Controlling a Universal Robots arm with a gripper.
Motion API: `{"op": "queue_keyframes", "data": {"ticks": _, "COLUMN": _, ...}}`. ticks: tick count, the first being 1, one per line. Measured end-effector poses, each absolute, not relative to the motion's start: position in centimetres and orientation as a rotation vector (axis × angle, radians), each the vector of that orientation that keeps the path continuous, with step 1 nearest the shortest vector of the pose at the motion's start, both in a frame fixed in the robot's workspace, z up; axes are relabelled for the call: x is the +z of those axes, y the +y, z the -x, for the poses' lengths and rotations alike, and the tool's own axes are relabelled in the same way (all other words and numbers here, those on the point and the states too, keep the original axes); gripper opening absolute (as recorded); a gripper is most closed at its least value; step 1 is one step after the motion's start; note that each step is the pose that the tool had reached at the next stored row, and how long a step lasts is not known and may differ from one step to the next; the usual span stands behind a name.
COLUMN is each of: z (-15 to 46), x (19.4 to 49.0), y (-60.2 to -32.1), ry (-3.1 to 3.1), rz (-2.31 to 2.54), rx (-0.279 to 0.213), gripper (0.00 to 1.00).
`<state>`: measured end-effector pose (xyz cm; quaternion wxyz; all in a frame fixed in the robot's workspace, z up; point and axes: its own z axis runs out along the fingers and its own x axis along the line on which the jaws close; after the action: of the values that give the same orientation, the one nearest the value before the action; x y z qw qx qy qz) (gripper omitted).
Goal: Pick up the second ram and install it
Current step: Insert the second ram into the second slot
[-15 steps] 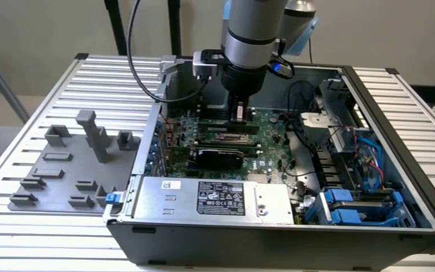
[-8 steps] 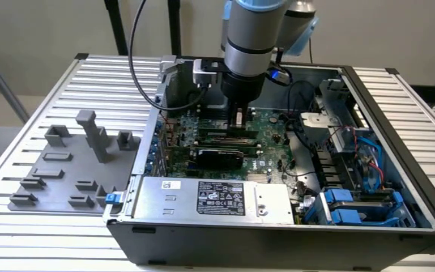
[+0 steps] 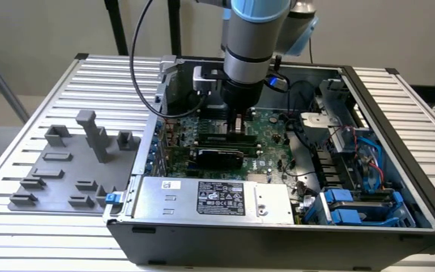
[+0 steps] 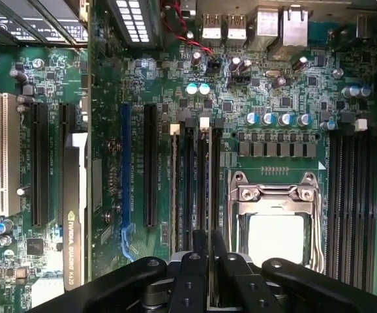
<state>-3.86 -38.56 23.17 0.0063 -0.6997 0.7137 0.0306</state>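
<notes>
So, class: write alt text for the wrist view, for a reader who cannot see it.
The gripper hangs over the motherboard, directly above a bank of memory slots beside the silver CPU socket. A graphics card sits off to one side.

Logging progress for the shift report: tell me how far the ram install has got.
Done: the gripper is inside the case, low over the ram slots beside the CPU socket.
In hand: a thin stick, probably the second ram, seems to stand edge-on in line with a slot. I can't tell if it is gripped.
Left: no sign yet that it is fully seated.
</notes>
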Motion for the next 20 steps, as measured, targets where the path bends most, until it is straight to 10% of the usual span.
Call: {"op": "queue_keyframes", "data": {"ticks": 20, "z": 3.63, "x": 22.89, "y": -38.56, "ry": 2.246, "rz": 2.185, "rx": 0.083, "gripper": 0.0}}
